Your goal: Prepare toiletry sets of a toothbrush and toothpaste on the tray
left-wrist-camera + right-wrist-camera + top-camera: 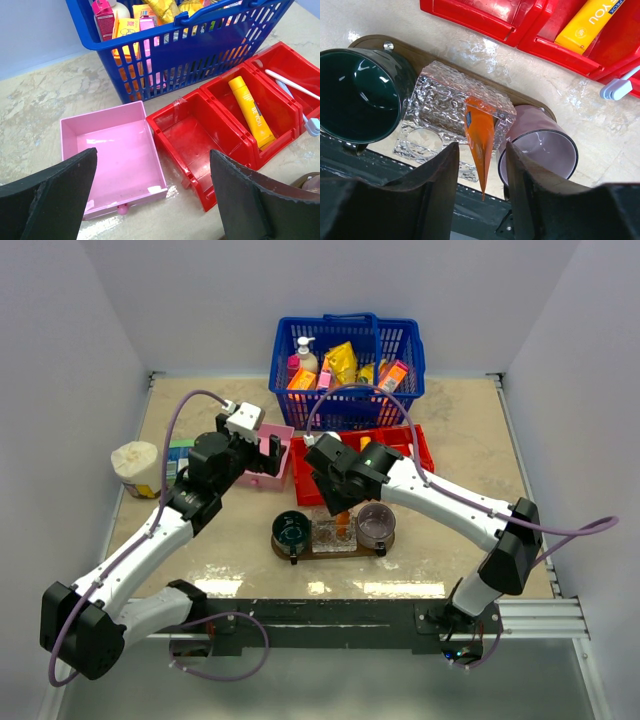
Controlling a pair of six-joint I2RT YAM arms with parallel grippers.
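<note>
An orange toothpaste (480, 135) tube stands upright in a clear glass holder (445, 95) on the dark brown tray (370, 40). My right gripper (482, 155) hangs over it, open, with a gap between each pad and the tube. In the top view the gripper (343, 510) is above the tray (335, 551). A second toothpaste (250, 110) lies in the red bin's middle compartment. A white toothbrush (292, 85) lies in the bin's right compartment. My left gripper (152, 165) is open and empty, above the pink box.
A dark green cup (355, 95) and a mauve cup (540, 145) flank the holder on the tray. The pink box (115, 155) sits left of the red bin (195, 145). The blue basket (200, 50) of goods is behind them. A paper roll (135, 468) is at the far left.
</note>
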